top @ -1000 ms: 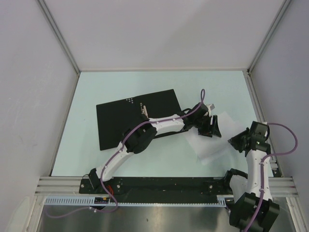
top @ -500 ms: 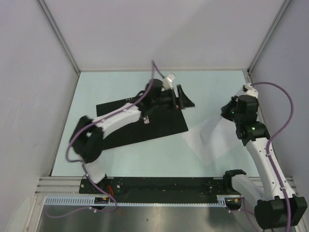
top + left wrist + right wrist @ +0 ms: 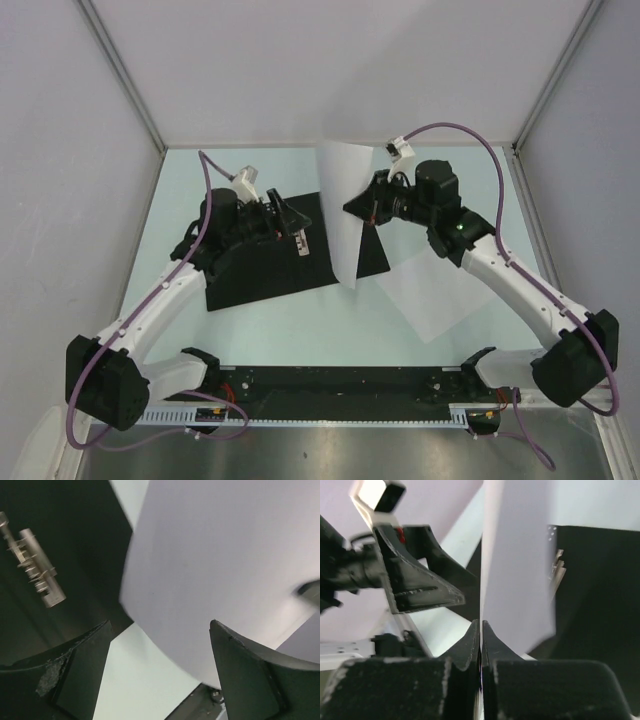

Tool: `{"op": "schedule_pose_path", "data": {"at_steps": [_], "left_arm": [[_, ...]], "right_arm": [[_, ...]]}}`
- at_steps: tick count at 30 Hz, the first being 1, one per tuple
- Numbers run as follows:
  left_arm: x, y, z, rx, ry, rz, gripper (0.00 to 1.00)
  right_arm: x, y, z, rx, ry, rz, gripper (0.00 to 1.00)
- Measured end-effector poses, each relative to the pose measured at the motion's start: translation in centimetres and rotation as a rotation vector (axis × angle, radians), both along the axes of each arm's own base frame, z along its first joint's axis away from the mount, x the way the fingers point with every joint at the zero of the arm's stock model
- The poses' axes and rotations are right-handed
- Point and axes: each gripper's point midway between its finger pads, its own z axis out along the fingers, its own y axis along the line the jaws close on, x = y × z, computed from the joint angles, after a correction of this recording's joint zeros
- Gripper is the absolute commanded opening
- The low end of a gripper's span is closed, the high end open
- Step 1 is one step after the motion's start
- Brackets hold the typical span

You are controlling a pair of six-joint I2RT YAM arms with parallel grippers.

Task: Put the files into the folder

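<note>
My right jaws were clamped on the edge of one file (image 3: 515,580), upright between them and my left jaws, which stood apart over the open folder (image 3: 250,270) beside its clip (image 3: 35,560). The raised sheet hid part of the folder. Two files, one folder: the second file (image 3: 440,290) lay flat on the bench (image 3: 300,330) near my right jaws.
</note>
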Motion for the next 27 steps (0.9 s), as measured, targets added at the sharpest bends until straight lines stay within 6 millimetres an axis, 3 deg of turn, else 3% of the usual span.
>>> {"op": "schedule_pose_path", "data": {"at_steps": [3,5,7,9,11,16,21,27], "left_arm": [[-0.1,1.9,-2.3,0.057,0.045,0.057,0.85],[-0.2,2.7,-3.6,0.087,0.073,0.085,0.85],[-0.2,3.2,-5.0,0.107,0.107,0.108,0.85],[0.0,3.6,-6.5,0.124,0.147,0.131,0.84],[0.2,4.0,-7.9,0.139,0.184,0.152,0.84],[0.2,4.7,-11.1,0.178,0.264,0.182,0.84],[0.2,5.0,-11.9,0.189,0.270,0.197,0.84],[0.2,5.1,-12.7,0.194,0.277,0.202,0.84]], "right_arm": [[1.9,-0.8,-0.2,0.095,0.106,0.038,0.00],[4.5,-2.5,-2.1,0.129,0.212,0.031,0.00],[6.8,-4.0,-5.6,0.132,0.328,0.015,0.00],[8.4,-6.0,-10.5,0.106,0.465,-0.019,0.00],[8.8,-7.2,-15.0,0.074,0.586,-0.036,0.00],[8.6,-8.2,-21.7,-0.009,0.683,-0.007,0.00],[9.1,-8.9,-24.9,-0.096,0.629,0.011,0.00],[10.7,-9.7,-26.0,-0.182,0.509,0.017,0.00]]}}
